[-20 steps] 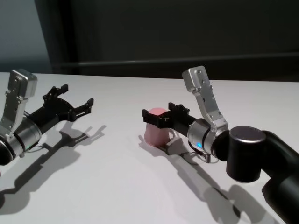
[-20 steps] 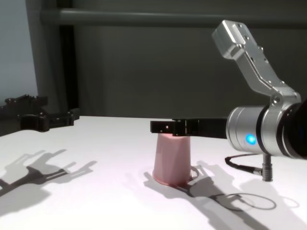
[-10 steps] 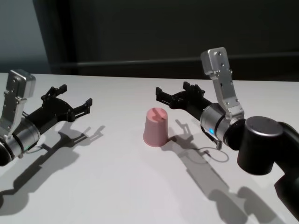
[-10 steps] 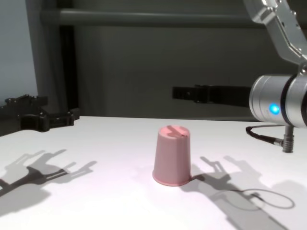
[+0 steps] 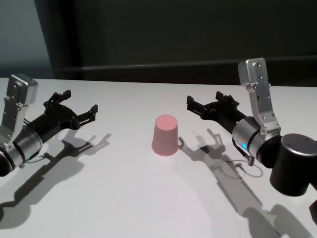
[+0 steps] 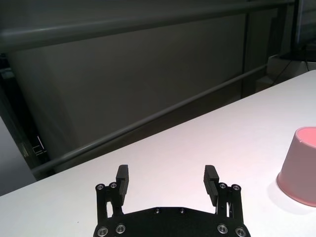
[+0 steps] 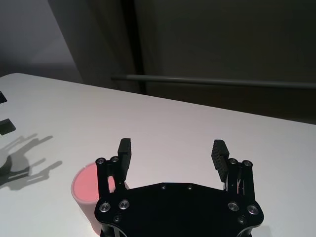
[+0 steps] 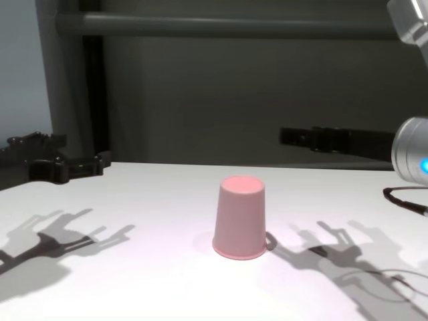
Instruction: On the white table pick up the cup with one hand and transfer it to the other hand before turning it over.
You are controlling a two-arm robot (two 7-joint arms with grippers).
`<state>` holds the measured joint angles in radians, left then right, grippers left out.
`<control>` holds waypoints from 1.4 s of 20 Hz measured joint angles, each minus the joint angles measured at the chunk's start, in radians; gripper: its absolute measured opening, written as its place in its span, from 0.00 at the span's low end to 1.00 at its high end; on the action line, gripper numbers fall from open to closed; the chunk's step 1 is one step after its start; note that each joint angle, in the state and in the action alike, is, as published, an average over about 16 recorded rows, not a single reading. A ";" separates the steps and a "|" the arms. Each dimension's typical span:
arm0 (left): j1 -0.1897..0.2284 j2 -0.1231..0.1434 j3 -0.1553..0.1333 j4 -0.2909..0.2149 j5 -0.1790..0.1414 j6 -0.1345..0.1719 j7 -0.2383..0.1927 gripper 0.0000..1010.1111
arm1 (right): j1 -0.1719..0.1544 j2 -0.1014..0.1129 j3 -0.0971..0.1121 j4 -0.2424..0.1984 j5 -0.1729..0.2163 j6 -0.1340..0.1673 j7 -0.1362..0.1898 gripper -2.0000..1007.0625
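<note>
The cup (image 5: pixel 165 135) stands upside down at the centre of the worktop (image 5: pixel 124 198), base uppermost, touched by neither arm. Right gripper (image 5: pixel 210 105), at 3 o'clock from the cup: fingers spread and empty. One second ago these fingers enclosed the cup's upper part; they have since released it and withdrawn toward 3 o'clock, well apart from it. Left gripper (image 5: pixel 74 109), at 9 o'clock: fingers spread and empty, position unchanged. Judgement: the inverted placement is complete, and the task appears finished
</note>
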<state>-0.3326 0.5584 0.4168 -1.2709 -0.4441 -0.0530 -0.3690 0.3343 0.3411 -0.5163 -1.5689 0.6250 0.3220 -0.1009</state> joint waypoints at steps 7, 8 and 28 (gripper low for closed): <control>0.000 0.000 0.000 0.000 0.000 0.000 0.000 0.99 | -0.044 0.015 0.037 0.012 -0.003 -0.024 0.017 0.99; 0.000 0.000 0.000 0.000 0.000 0.000 0.000 0.99 | -0.049 0.016 0.040 0.016 -0.003 -0.028 0.021 0.99; 0.000 0.000 0.000 0.000 0.000 0.000 0.000 0.99 | -0.067 -0.001 0.067 0.067 -0.014 -0.052 0.067 0.99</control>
<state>-0.3326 0.5584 0.4168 -1.2709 -0.4441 -0.0530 -0.3691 0.2673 0.3406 -0.4492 -1.5017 0.6115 0.2705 -0.0336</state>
